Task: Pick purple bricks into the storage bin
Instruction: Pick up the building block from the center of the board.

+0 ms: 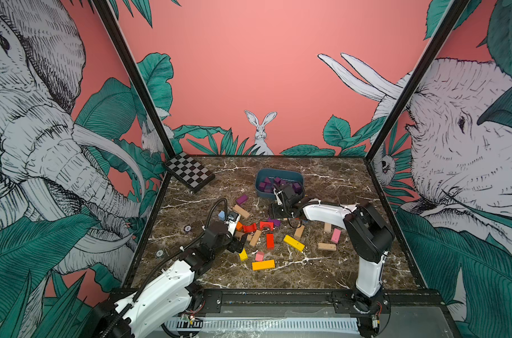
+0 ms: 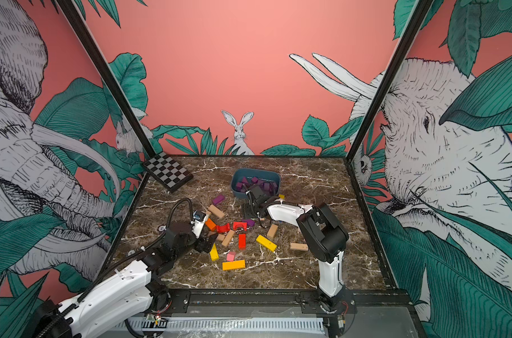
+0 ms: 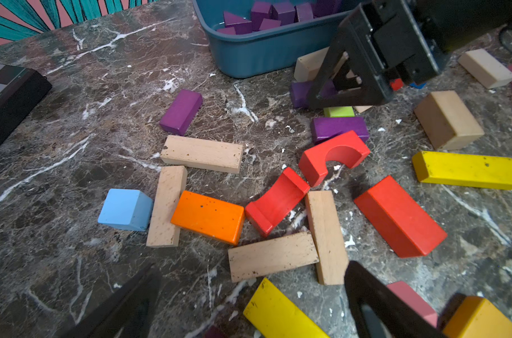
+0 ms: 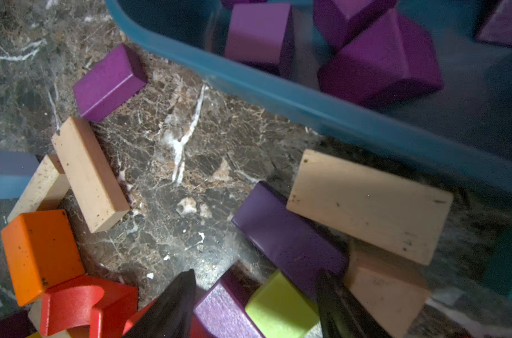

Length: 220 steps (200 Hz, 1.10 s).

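The right gripper (image 4: pixel 256 273) is standing part-spread and low over the loose blocks just near of the storage bin (image 1: pixel 279 170), pinching nothing that can be confirmed — a short purple brick (image 4: pixel 225 305) and a lime block (image 4: pixel 279 307) are both showing between its jaws. A long purple brick (image 4: pixel 287 237) is lying just beyond the tips, resting against a tan block (image 4: pixel 369 204) on its far side. Judgement: the pick is in hand, and doing it well is calling for the jaws to be shifted off the lime block, so that they are straddling the short purple brick alone and closing across its narrow faces; otherwise the lime block is risking a ride into the bin. The left gripper (image 3: pixel 253 267) is hovering fully spread and empty at near left. A lone purple brick (image 1: pixel 242 199) is lying near-left of the bin; many purple bricks (image 1: pixel 278 183) are sitting inside it — the task is looking well advanced.
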Tool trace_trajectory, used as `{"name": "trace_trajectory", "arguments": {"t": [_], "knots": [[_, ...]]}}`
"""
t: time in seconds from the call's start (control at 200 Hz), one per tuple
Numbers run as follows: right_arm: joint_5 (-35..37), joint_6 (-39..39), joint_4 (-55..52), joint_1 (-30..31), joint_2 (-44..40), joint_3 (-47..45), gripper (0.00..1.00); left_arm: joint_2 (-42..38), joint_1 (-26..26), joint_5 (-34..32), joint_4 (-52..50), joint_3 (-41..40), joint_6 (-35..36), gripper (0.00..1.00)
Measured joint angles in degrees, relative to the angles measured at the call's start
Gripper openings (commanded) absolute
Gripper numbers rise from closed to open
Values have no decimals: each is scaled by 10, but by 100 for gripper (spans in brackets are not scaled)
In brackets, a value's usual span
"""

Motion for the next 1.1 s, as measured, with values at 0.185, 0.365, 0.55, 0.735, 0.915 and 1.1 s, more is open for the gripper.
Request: {"name": "trace_trajectory", "arguments": {"t": [0.185, 0.365, 0.55, 0.735, 0.915, 1.1], "knots": [[14, 10, -2, 0, 2, 0, 69, -3, 0, 0, 0, -1, 0, 99], [30, 11, -10, 0, 13, 10, 70, -10, 0, 0, 0, -4, 0, 99], [37, 10, -20, 0, 42, 39, 71, -12, 0, 0, 0, -5, 0, 99], [37, 7, -28, 1, 66, 76, 72, -12, 0, 0, 0, -5, 0, 99], [35, 4, -36, 3, 83, 104, 77, -13, 0, 0, 0, -7, 0, 99], [33, -1, -39, 4, 96, 117, 78, -13, 0, 0, 0, -7, 0, 99]]}}
